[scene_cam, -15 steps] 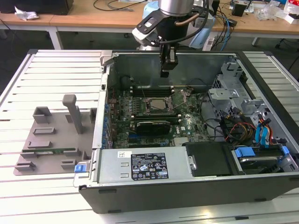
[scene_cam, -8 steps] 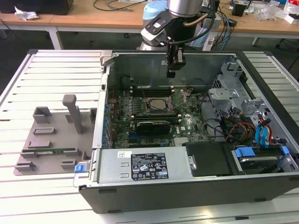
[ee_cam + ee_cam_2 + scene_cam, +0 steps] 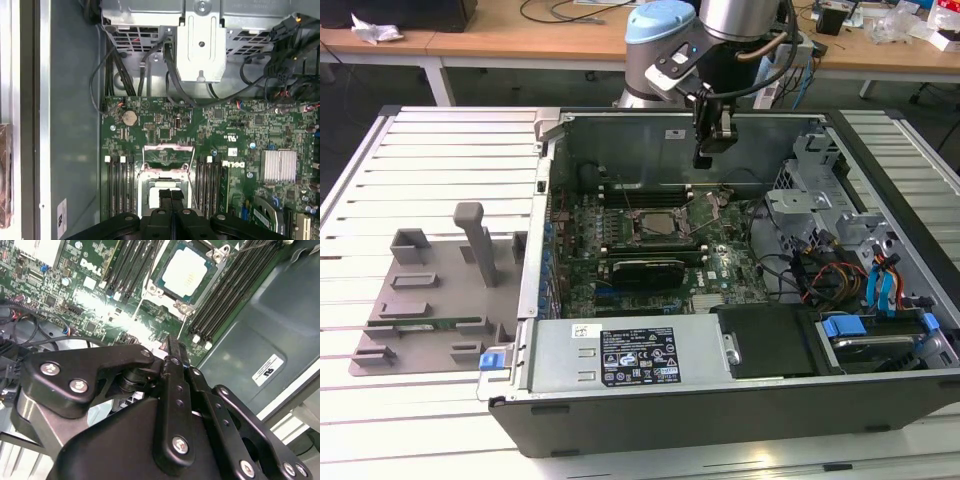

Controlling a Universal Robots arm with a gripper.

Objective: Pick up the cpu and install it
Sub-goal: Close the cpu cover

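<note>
The cpu (image 3: 185, 270), a small square chip with a pale silver top, lies flat in its socket on the green motherboard (image 3: 95, 310), between rows of black memory slots. In the exterior view it sits mid-board (image 3: 656, 222) inside the open computer case (image 3: 720, 400). My gripper (image 3: 703, 160) hangs above the board, toward the case's back wall and to the exterior view's right of the socket. Its black fingers (image 3: 172, 365) are pressed together, shut, with nothing between them. In the first wrist view the fingers (image 3: 171, 197) cover part of the cpu (image 3: 157, 194), and the socket's metal frame (image 3: 167, 155) stands raised.
A grey fixture plate (image 3: 430, 300) with posts and a green memory stick (image 3: 440, 322) lies on the slatted table at the exterior view's left. Inside the case are a power supply (image 3: 630, 355), a drive cage (image 3: 815, 205), loose cables (image 3: 820, 275) and a finned heatsink (image 3: 280, 165).
</note>
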